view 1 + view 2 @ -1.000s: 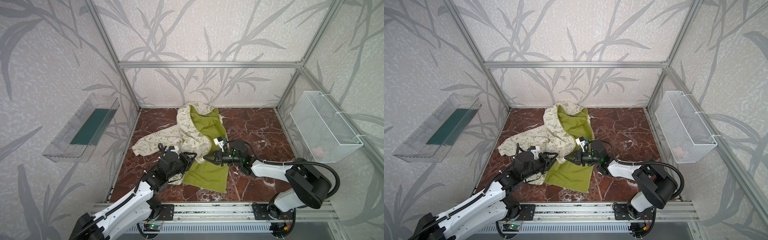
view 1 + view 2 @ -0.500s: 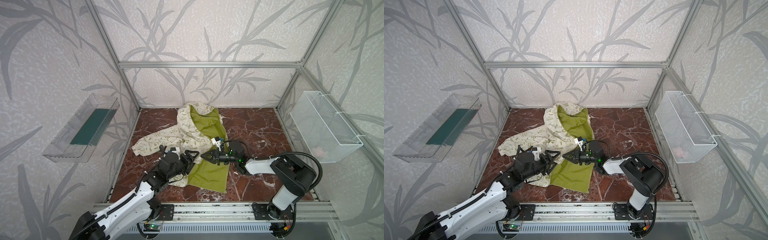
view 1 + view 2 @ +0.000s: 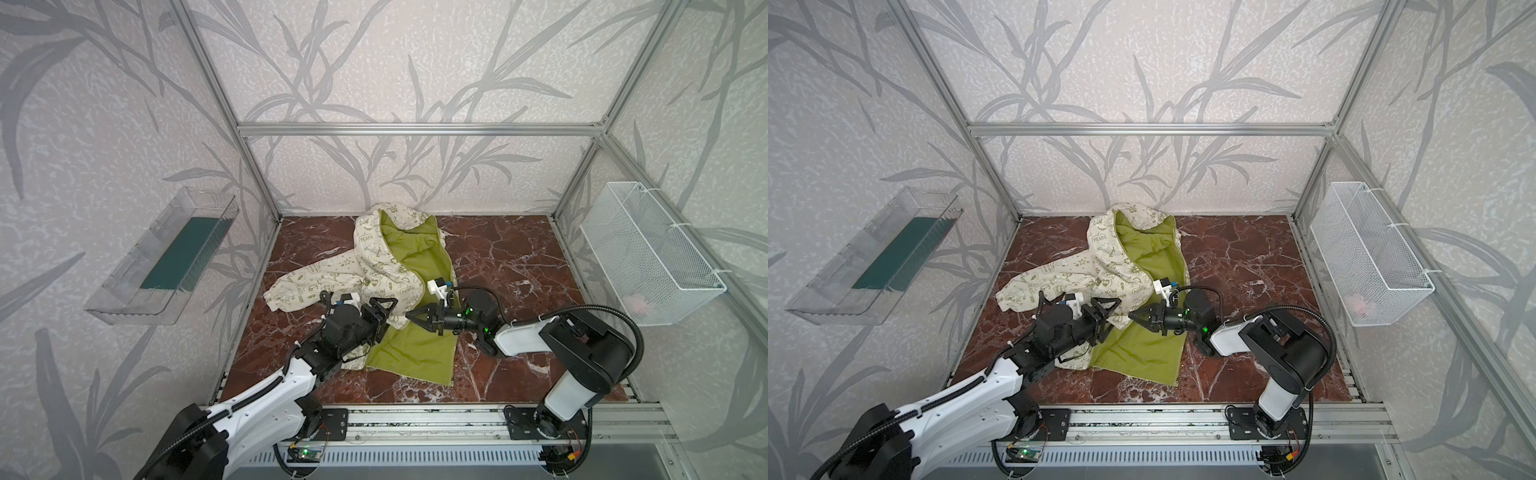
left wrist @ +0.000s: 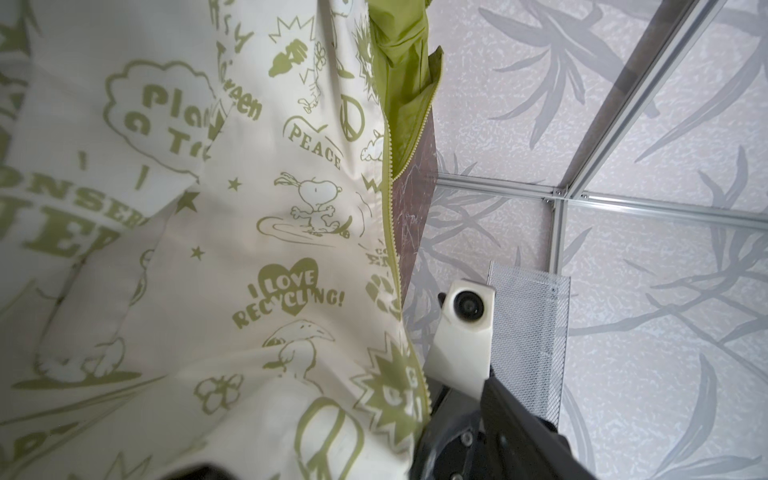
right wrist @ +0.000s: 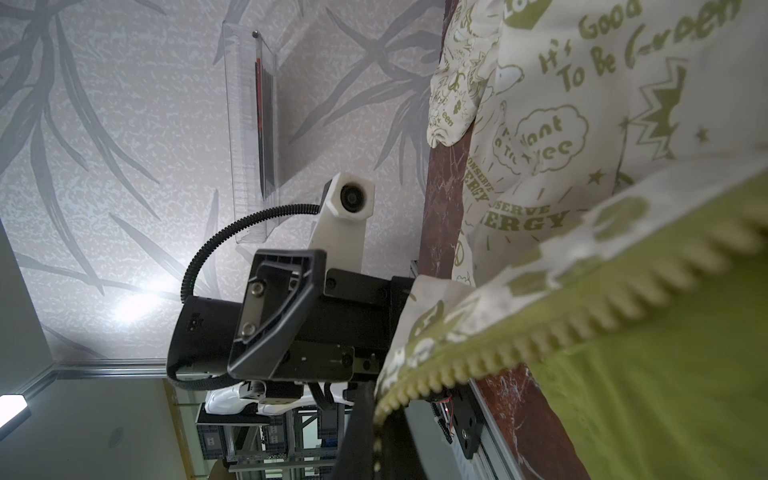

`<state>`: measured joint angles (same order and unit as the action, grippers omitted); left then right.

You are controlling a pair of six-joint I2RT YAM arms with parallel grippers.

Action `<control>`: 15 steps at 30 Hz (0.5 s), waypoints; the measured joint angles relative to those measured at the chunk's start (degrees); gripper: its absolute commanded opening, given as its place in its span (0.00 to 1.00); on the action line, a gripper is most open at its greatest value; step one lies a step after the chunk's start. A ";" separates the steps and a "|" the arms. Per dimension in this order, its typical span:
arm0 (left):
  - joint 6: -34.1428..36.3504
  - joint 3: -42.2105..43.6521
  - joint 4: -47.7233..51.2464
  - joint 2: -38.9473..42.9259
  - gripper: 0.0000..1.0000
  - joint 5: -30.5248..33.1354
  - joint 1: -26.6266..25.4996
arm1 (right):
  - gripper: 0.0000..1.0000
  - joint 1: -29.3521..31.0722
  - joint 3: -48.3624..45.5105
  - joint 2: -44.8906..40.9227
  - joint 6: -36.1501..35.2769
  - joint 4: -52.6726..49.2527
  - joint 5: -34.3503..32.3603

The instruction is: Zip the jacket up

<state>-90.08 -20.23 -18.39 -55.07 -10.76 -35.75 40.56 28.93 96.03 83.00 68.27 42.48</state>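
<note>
Basically: red-brown marble-look floor (image 3: 519, 266) w/ white veins, boxed by alu frame (image 3: 415, 129). Walls (image 3: 415, 62) in pale grey leaf-print paper. Clear tray (image 3: 166, 257) hangs on left wall, white wire basket (image 3: 648, 257) on right wall. Mounting rail (image 3: 415, 419) runs along near edge. Jacket (image 3: 374, 266) lies mid-floor, hood toward far wall, unzipped, green lining showing on right half. R gripper (image 3: 411, 317) pinched tight on jacket's toothed zip edge (image 4: 392, 232), near-centre. L gripper (image 3: 384, 313) just left of it, jaws spread, printed cloth draped across it; whether it grips, can't tell.
</note>
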 measured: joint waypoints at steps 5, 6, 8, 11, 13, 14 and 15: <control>1.33 -2.32 -3.48 -4.50 0.47 -2.64 0.31 | 0.00 -0.02 -0.33 -1.40 0.00 0.44 -0.13; 1.92 -2.84 -2.93 -4.35 0.43 -2.78 0.31 | 0.00 -0.15 -0.35 -1.88 -0.11 0.46 -0.33; 3.54 -4.28 -0.83 -3.39 0.36 -2.75 0.35 | 0.00 -0.39 -0.76 -2.93 -0.24 0.44 -0.83; 5.55 -5.73 2.10 -0.28 0.18 -1.92 0.42 | 0.00 -0.72 -1.38 -4.42 -0.63 0.09 -1.11; 6.29 -5.77 3.06 1.77 0.08 -1.01 0.42 | 0.00 -0.81 -1.38 -4.98 -1.27 -0.57 -1.14; 6.45 -5.77 3.61 2.54 0.03 -0.72 0.48 | 0.00 -0.83 -1.38 -5.22 -1.57 -0.90 -1.18; 6.75 -5.81 4.26 2.95 0.00 -0.61 0.52 | 0.00 -0.92 -1.38 -5.33 -1.84 -1.05 -1.27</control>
<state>-83.33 -26.04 -14.13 -52.12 -11.38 -35.22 39.64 27.55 90.70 81.17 67.22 41.21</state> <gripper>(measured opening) 0.055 0.055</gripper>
